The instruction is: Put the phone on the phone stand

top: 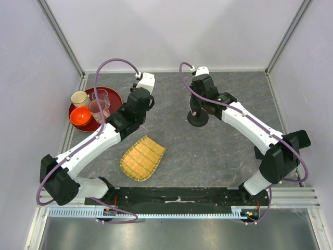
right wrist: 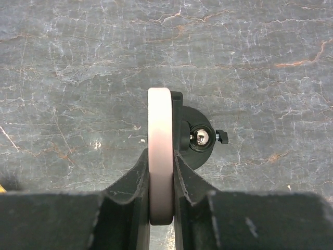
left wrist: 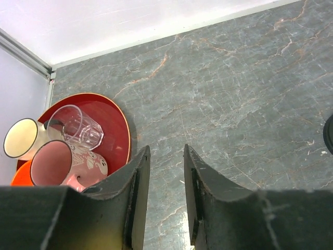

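The phone (right wrist: pixel 159 130), seen edge-on with a smooth, rounded pale pink rim, is clamped between the fingers (right wrist: pixel 136 179) of the right gripper (right wrist: pixel 160 161). It is held just beside the clamp of the black phone stand (right wrist: pixel 202 139). The stand's round base is set toward the far edge of the grey marbled table (top: pixel 208 156), which is enclosed by plain pale walls (top: pixel 171 31). The left gripper (left wrist: pixel 165 156) is held narrowly parted and empty, beside a glossy red tray (left wrist: pixel 117 117) near the far left corner.

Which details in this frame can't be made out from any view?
- Screen of the phone: right wrist view shows only its pink edge.
- Clamp of the phone stand: right wrist view, hidden behind the phone; seating unclear.
- The orange bowl: left wrist view, largely hidden by the left tool and a pink cup.
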Available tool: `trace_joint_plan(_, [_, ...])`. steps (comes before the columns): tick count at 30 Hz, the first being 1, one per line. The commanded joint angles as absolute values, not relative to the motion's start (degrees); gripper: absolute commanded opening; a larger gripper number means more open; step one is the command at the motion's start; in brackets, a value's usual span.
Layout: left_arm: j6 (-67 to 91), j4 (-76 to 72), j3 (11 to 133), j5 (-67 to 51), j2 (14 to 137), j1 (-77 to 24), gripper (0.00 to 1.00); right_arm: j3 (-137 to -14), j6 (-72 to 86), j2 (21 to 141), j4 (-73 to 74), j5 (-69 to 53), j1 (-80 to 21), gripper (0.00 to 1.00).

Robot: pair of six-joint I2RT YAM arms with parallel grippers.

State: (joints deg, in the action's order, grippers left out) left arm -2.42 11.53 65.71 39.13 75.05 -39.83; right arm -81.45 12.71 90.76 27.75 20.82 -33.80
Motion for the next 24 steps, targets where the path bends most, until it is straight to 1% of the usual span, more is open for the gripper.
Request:
trace_joint_plan(1, [-2.9, 8.5, 65.4, 37.4, 72.2, -39.4, 0.39, -78.3, 9.1, 88.4, 34.8, 21.8, -32.4, 0.1])
trace_joint_plan(2, [-2.7, 8.4, 65.4, 36.6, 72.2, -39.4, 0.39, -77.9, 9.5, 87.7, 34.6, 22.1, -32.2, 0.27])
trace_joint_plan(4, [-2.3, 8.8, 65.6, 34.8, 72.3, -39.4, 0.39, -76.9, 9.8, 86.1, 34.4, 23.4, -31.9, 0.36])
trace_joint_plan(5, [-2.0, 9.1, 65.7, 33.9, 72.4, -39.4, 0.38, -76.6, 9.9, 85.8, 34.4, 23.3, -31.7, 0.45])
trace_joint_plan(8, [-1.7, 9.5, 66.3, 32.5, 72.5, -39.4, 0.38, -76.3, 10.5, 84.6, 34.4, 21.7, -30.9, 0.55])
trace_joint_plan(10, [-1.8, 9.4, 66.2, 32.3, 72.2, -39.4, 0.38, -75.8, 10.6, 83.7, 34.0, 20.6, -30.4, 0.6])
trace_joint_plan(16, [-1.3, 9.7, 66.4, 30.9, 71.6, -39.4, 0.37, -74.5, 9.9, 81.1, 32.6, 18.7, -29.2, 0.67])
trace_joint_plan(19, [-1.3, 10.0, 66.7, 30.2, 71.5, -39.4, 0.37, -73.5, 8.9, 79.4, 32.4, 22.7, -28.7, 0.71])
trace_joint_plan(24, [-1.1, 10.3, 67.1, 29.4, 71.0, -39.4, 0.37, -72.7, 6.2, 77.8, 34.9, 30.9, -28.5, 0.75])
